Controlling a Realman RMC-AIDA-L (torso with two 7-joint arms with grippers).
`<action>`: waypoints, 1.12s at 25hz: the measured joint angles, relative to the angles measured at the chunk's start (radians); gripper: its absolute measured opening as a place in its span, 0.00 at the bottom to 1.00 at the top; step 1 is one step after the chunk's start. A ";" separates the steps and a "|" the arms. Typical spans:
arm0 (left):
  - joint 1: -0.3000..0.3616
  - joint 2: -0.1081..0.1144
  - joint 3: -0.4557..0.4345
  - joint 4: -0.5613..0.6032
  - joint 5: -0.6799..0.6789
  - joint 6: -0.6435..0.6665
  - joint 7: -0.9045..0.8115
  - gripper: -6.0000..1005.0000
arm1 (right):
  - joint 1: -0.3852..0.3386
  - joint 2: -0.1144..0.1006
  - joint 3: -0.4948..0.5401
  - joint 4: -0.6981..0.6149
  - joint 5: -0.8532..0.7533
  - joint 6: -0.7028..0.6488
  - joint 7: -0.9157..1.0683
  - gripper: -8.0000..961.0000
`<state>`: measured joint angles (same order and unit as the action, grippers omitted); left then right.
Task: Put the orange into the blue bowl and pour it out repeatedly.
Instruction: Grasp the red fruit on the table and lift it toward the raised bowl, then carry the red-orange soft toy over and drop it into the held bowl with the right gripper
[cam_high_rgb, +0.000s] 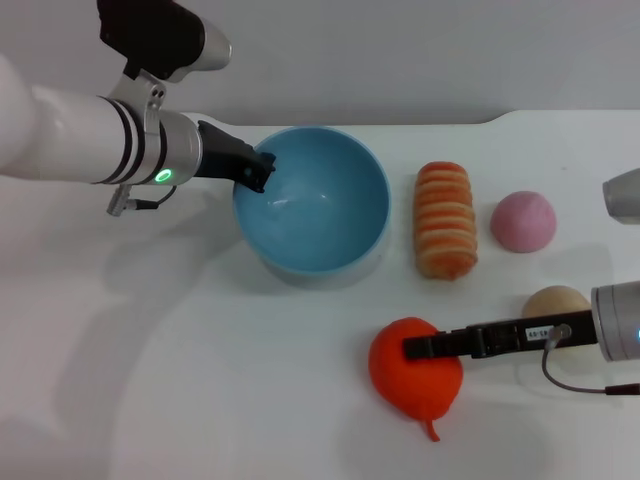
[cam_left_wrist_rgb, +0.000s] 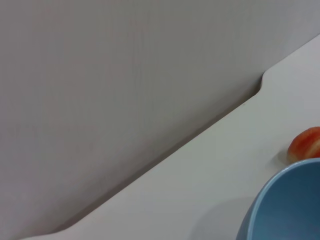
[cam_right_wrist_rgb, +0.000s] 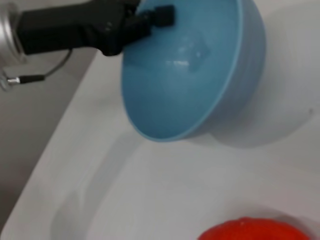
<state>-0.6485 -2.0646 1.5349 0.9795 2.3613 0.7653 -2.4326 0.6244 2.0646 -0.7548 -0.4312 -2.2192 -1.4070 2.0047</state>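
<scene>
The blue bowl (cam_high_rgb: 335, 235) stands empty at the middle back of the white table, and its inside also shows in the upper middle of the right wrist view (cam_right_wrist_rgb: 185, 95). My left gripper (cam_high_rgb: 262, 172) is shut on the bowl's left rim, one finger inside and one outside, as the right wrist view confirms (cam_right_wrist_rgb: 159, 15). The orange (cam_high_rgb: 415, 380) lies in front of the bowl toward the right, stem nub pointing to the front. My right gripper (cam_high_rgb: 412, 348) reaches in from the right and is closing on the orange's top. Only the orange's upper edge (cam_right_wrist_rgb: 255, 231) shows in the right wrist view.
An orange-and-cream striped loaf (cam_high_rgb: 445, 220) lies right of the bowl, with a pink round bun (cam_high_rgb: 523, 222) beyond it. A tan bun (cam_high_rgb: 556, 302) sits just behind my right arm. The table's back edge meets a grey wall (cam_left_wrist_rgb: 125, 90).
</scene>
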 joint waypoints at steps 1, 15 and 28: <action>0.001 0.000 0.000 0.000 0.000 0.000 0.000 0.01 | -0.001 -0.001 -0.003 -0.002 0.000 0.001 0.000 0.62; 0.002 0.000 0.013 -0.003 0.001 -0.002 0.001 0.01 | -0.035 -0.001 0.008 -0.043 0.015 -0.065 -0.121 0.23; -0.025 0.000 0.078 0.024 -0.003 0.166 -0.001 0.01 | -0.187 -0.020 0.036 -0.414 0.341 -0.496 -0.224 0.06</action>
<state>-0.6731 -2.0648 1.6129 1.0040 2.3583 0.9316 -2.4339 0.4372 2.0445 -0.7188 -0.8449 -1.8784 -1.9030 1.7812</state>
